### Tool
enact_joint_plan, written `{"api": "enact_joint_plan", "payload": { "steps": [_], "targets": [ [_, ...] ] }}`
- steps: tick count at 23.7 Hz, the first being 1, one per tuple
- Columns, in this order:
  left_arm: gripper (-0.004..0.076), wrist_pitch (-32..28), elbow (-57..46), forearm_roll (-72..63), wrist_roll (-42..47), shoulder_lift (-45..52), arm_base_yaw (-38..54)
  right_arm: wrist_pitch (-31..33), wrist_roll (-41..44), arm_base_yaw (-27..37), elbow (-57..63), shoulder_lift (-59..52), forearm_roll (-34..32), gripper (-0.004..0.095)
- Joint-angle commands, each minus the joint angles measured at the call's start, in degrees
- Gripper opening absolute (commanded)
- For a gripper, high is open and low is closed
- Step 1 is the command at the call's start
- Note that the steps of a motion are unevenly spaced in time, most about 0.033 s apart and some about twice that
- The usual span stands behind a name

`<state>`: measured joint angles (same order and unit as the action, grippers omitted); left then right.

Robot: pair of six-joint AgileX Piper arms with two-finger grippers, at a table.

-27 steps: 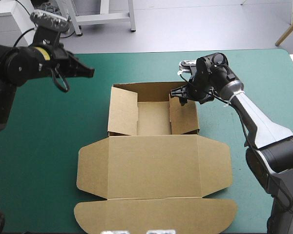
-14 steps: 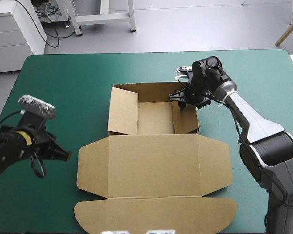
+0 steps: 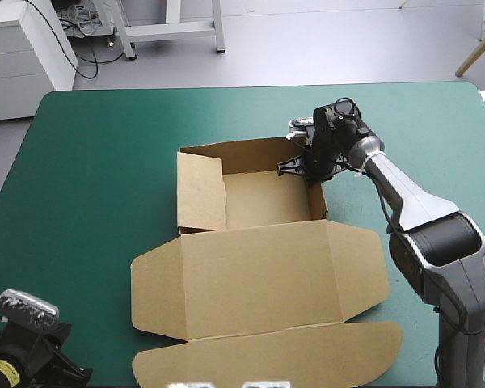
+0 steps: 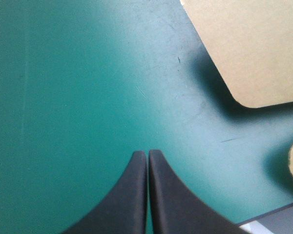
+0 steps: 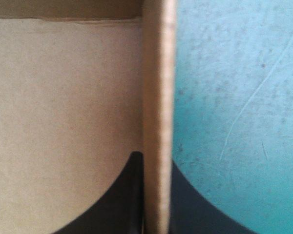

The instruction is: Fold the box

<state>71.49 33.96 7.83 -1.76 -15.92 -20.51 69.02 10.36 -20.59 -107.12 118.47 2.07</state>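
— On the teal-green desk (image 3: 105, 162), what is lying?
— The brown box (image 3: 259, 275), about the middle. Its far part has the walls raised, and the lid lies flat toward the near edge.
— And the right end effector (image 5: 155, 158)?
— It pinches the right wall of the tray, one finger inside and one outside.
— The left end effector (image 4: 147, 153)?
— It is pressed together and holds nothing, over bare desk at the near left corner, beside a rounded flap.

the brown box (image 3: 259, 283) lies on the teal-green table (image 3: 97, 162), lid spread flat.
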Motion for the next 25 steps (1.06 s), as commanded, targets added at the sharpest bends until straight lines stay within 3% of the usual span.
{"api": "enact_joint_plan", "payload": {
  "steps": [1,4,7,12,15,22,25],
  "targets": [
    [-0.001,2.3,-2.5,-1.9,-0.1,6.3,-0.1,-0.1,-1.2,0.3,-1.7,-3.3,-1.6,-0.0019],
    [-0.001,2.3,-3.3,-2.4,-0.1,9.4,-0.1,-0.1,-1.5,2.9,-2.8,-4.2,-4.7,-0.0019],
    [-0.001,2.3,-3.3,-1.9,-0.1,9.5,-0.1,-0.1,-4.1,10.1,-3.5,-5.9,-6.6,-0.0019],
    [-0.001,2.3,-3.3,-1.9,-0.1,9.5,-0.1,-0.1,-8.2,29.8,-3.5,-8.3,-9.2,-0.0019],
    [-0.001,2.3,-3.3,-1.9,-0.1,9.5,-0.1,-0.1,-8.2,37.5,-3.5,-8.4,-9.0,-0.0019],
    [-0.001,2.3,-3.3,-1.9,-0.1,9.5,-0.1,-0.1,-8.2,48.1,-3.5,-8.4,-9.7,-0.0017],
    [-0.001,2.3,-3.3,-1.9,-0.1,9.5,-0.1,-0.1,-8.2,50.6,-3.2,-8.4,-10.1,0.0063]
  ]
}}
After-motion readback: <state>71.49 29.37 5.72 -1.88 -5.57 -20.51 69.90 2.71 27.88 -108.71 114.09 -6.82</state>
